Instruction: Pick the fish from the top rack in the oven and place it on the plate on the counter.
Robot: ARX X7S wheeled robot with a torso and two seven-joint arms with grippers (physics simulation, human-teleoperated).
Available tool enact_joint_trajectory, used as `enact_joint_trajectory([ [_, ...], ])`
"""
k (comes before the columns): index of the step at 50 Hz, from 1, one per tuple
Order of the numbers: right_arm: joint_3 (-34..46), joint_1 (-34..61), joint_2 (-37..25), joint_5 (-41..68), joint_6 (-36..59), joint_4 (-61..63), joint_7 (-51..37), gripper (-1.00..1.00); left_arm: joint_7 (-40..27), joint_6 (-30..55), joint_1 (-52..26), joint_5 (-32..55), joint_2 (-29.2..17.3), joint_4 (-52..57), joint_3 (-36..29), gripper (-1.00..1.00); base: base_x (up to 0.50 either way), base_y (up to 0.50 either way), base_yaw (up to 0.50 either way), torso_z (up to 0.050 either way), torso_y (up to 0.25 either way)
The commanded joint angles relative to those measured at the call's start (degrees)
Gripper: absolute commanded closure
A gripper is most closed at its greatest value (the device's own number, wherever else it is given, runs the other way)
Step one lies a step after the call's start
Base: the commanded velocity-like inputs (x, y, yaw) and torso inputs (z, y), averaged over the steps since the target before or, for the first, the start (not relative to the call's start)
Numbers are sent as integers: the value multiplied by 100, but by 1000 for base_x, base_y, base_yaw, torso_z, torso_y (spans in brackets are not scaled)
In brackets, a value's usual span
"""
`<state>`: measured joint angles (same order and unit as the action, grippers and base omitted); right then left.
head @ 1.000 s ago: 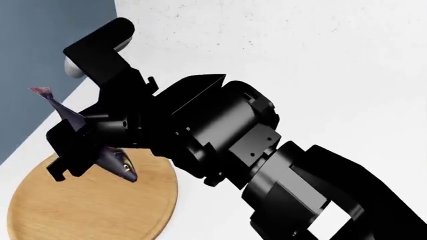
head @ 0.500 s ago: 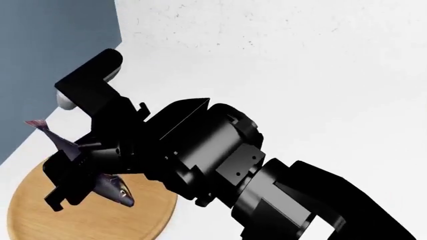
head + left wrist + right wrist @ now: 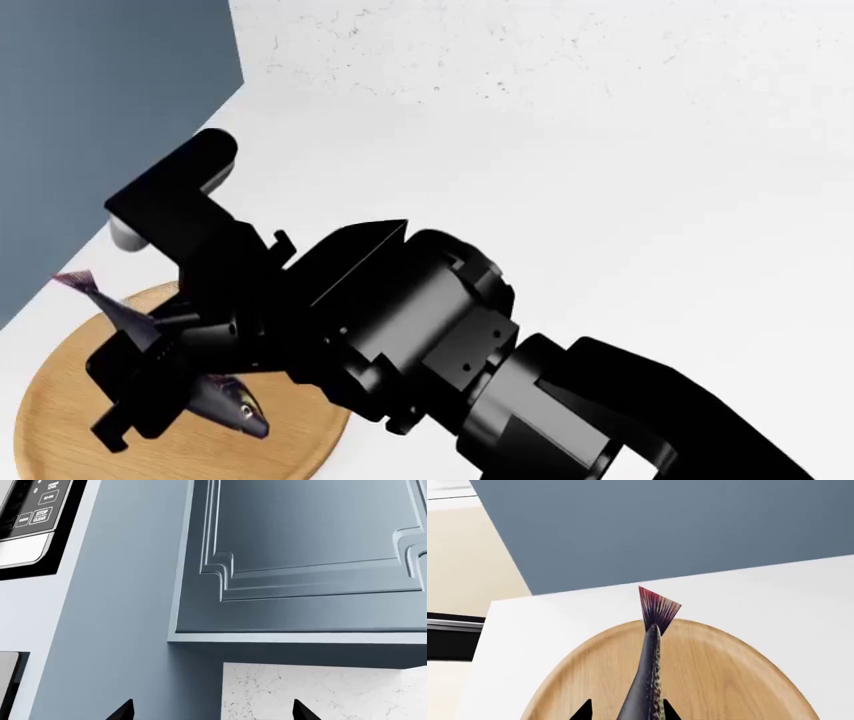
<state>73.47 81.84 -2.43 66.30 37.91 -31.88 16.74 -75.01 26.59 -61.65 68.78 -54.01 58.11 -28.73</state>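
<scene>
Evidently most of the work is done: the right gripper (image 3: 158, 385) is closed on the small dark purplish-blue fish (image 3: 220, 398), holding it just above the round light-wood plate (image 3: 80, 400) near the plain white counter's (image 3: 601, 180) left edge, its pinkish tail over the far rim. What remains, I judge, is lowering and release. The left gripper (image 3: 212, 711) is spread wide, holding nothing.

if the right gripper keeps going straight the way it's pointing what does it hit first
Probably the plate: the right gripper, shut on the fish, angles down toward it. How much gap remains is unclear.
</scene>
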Motion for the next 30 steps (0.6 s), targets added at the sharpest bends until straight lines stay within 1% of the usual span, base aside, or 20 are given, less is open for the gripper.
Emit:
enact_joint_trajectory([
  [1, 50, -32, -8, -48, -28, 44, 35, 100, -5, -28, 17, -40, 4, -5, -35, -100, 0, 0, 0, 0, 0],
  [30, 121, -71, -37, 14, -53, 102, 10, 100, -6, -59, -36, -32, -20, -23, -98, -100, 0, 0, 0, 0, 0],
])
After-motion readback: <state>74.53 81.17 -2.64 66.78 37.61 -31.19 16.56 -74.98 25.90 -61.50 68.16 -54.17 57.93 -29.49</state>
